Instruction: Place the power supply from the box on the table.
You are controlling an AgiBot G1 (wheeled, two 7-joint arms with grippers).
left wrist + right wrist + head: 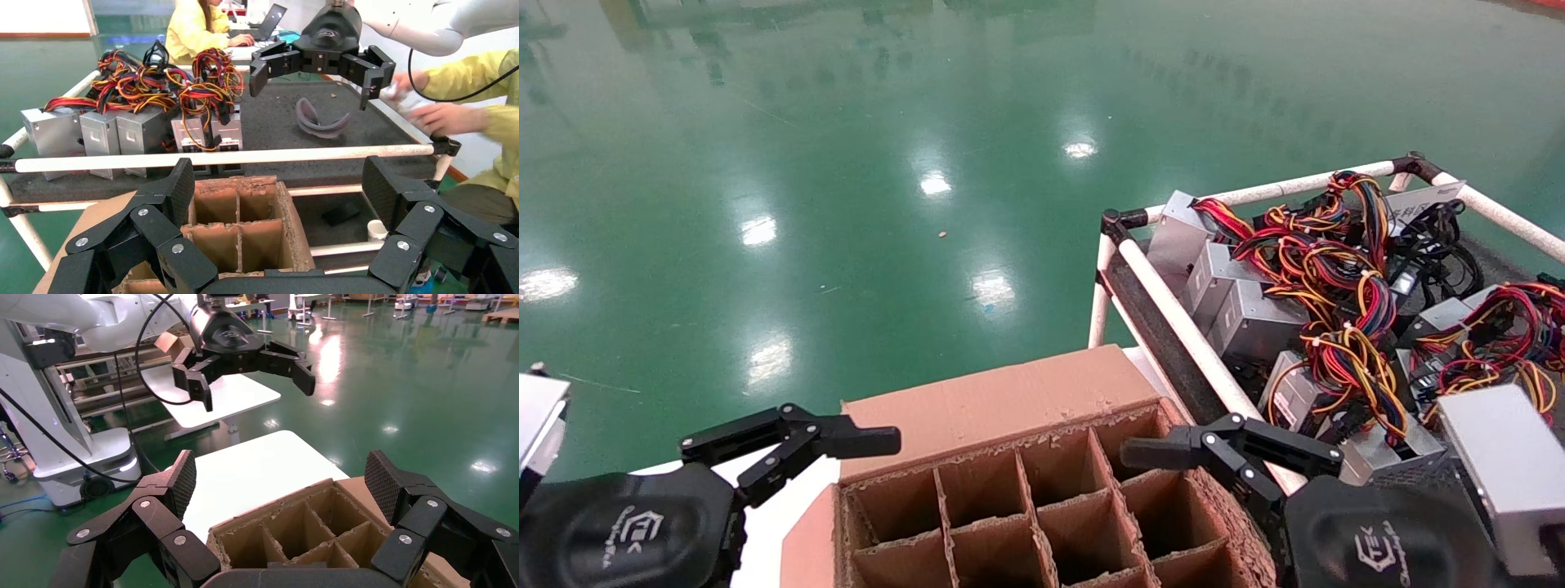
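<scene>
On the table (1164,343), silver-grey power supply (1258,322) trails red-yellow wires.

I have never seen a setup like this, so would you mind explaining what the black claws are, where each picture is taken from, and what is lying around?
This is a two-armed robot, and the black claws are its grippers. The wide picture comes from a camera on its head, looking down: the left gripper and the right gripper both hover open above the box, a cardboard carton split into square cells. The cells in view look empty.

The other two pictures come from cameras on the wrists, so each shows its own fingers close up and the other arm's gripper farther off.

Beside the box is the table, a dark top framed by white pipe. On it lie many power supplies, silver-grey metal units with yellow, red and black wires. The left wrist view also shows people in yellow behind the table.

Nothing is held right now.
</scene>
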